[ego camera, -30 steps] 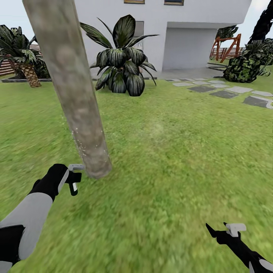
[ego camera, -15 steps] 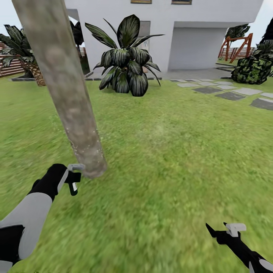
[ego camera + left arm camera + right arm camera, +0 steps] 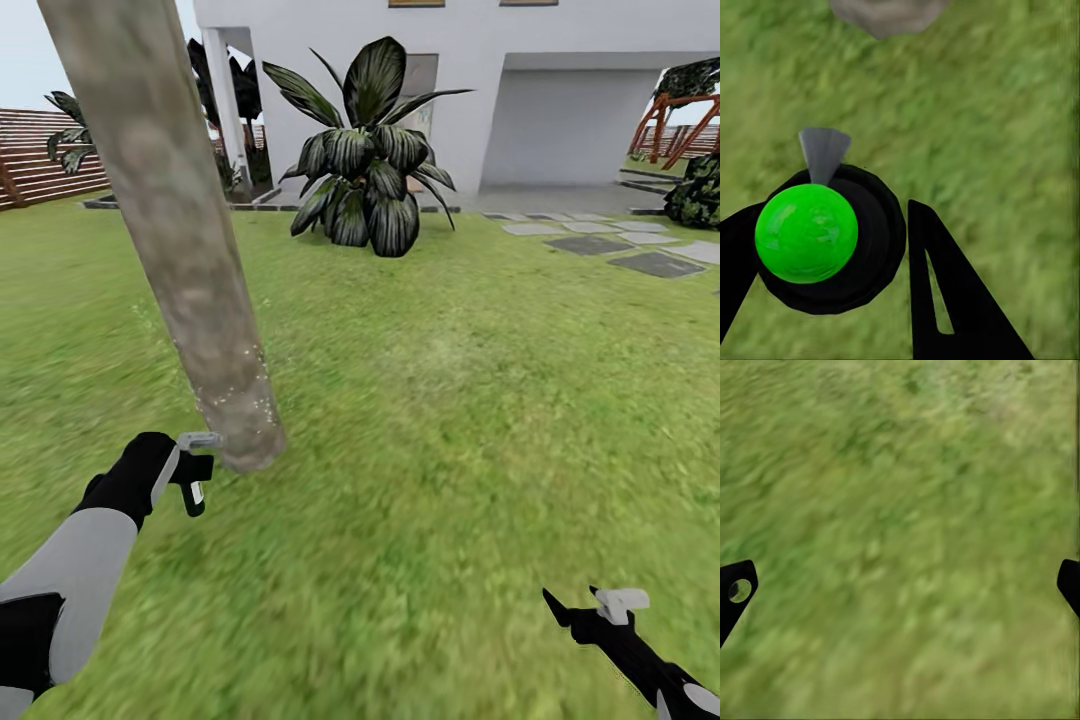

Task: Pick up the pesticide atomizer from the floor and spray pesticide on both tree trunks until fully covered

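Note:
A thick mottled grey-tan tree trunk (image 3: 190, 260) rises from the grass on the left of the head view, with pale specks on its lowest part. My left gripper (image 3: 195, 470) sits right beside the trunk's foot, shut on the pesticide atomizer (image 3: 197, 480), a small dark bottle whose grey nozzle touches or nearly touches the bark. Seen from the left wrist, the atomizer (image 3: 806, 232) has a bright green round top and sits between the two dark fingers (image 3: 945, 300), with the trunk's base (image 3: 889, 11) just beyond. Low on the right, my right gripper (image 3: 590, 605) is open over bare grass (image 3: 900, 547).
A big broad-leaved dark plant (image 3: 370, 170) stands ahead before a white house (image 3: 560, 80). Grey paving slabs (image 3: 655, 262) run off to the right, with a bush (image 3: 700, 190) and an orange wooden frame (image 3: 685, 125) behind. A slatted brown fence (image 3: 45, 160) lines the far left. Lawn stretches between.
The whole view has swung, so the plant and house sit further right and the fence now shows at left. Both arms keep their pose. More pale specks dot the trunk's base.

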### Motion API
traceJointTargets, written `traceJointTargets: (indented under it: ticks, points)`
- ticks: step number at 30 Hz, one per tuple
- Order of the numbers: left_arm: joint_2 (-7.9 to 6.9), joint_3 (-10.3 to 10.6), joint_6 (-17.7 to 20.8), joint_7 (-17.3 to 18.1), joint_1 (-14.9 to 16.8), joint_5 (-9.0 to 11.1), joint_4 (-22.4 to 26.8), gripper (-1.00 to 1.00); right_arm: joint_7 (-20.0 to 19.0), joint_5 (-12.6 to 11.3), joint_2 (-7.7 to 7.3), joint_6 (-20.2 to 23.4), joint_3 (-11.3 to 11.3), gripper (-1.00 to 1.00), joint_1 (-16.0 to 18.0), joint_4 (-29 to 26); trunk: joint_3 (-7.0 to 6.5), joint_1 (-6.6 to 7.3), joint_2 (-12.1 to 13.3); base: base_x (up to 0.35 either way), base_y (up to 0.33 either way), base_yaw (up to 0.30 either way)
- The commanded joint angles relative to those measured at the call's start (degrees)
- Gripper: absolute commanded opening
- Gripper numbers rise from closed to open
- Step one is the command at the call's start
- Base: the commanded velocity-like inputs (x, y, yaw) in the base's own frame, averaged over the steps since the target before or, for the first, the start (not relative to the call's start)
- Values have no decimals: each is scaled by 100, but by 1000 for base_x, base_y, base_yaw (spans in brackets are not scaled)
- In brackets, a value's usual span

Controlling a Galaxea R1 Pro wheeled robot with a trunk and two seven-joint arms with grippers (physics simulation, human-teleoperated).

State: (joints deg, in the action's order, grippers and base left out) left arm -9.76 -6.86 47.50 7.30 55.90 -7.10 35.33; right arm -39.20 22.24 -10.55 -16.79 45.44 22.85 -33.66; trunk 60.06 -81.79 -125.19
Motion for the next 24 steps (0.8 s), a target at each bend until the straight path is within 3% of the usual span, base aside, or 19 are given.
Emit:
traceJointTargets:
  ticks: [1,8,19,21,24]
  points:
    - [0,0,-1,0,0,-2,0,-100,0,0,0,0,0,100,0,0,0,0,0,213,-275,4]
    - [24,-8,-4,0,-3,7,0,-100,0,0,6,0,0,100,-2,2,0,0,0,18,-233,1]
    - [79,15,55,-1,127,-12,116,-100,0,0,9,0,0,100,-2,9,0,0,0,-12,-10,158]
    - [75,17,168,6,406,-22,94,-100,0,0,7,0,2,100,-3,79,0,0,0,0,0,23]
    - [61,24,683,8,842,-22,110,-100,0,-8,1,-8,8,100,-2,282,0,0,0,0,0,3]
